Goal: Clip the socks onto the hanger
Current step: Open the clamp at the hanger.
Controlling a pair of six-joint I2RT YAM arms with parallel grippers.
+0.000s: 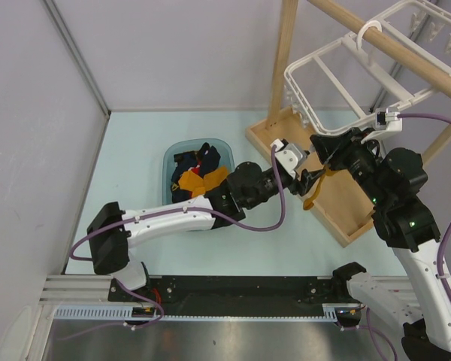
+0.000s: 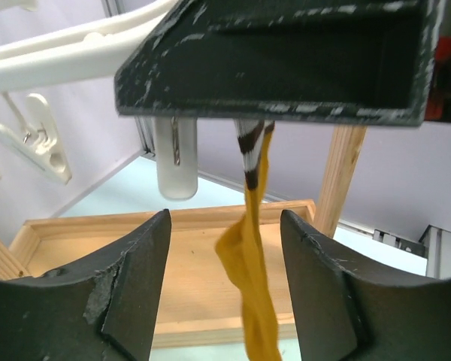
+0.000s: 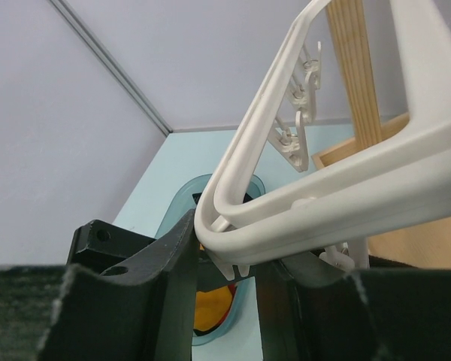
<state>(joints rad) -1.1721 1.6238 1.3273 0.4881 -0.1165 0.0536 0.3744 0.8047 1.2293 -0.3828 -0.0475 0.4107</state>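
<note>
My left claw is wide open at the bottom of its view. One yellow sock with a striped top hangs down between the fingers and touches neither. Behind it lies a wood tray. My right claw is narrow, with the white hanger bar between its fingers; I cannot tell if it squeezes. Farther back, middle left of the top view, more socks sit in a blue tub.
</note>
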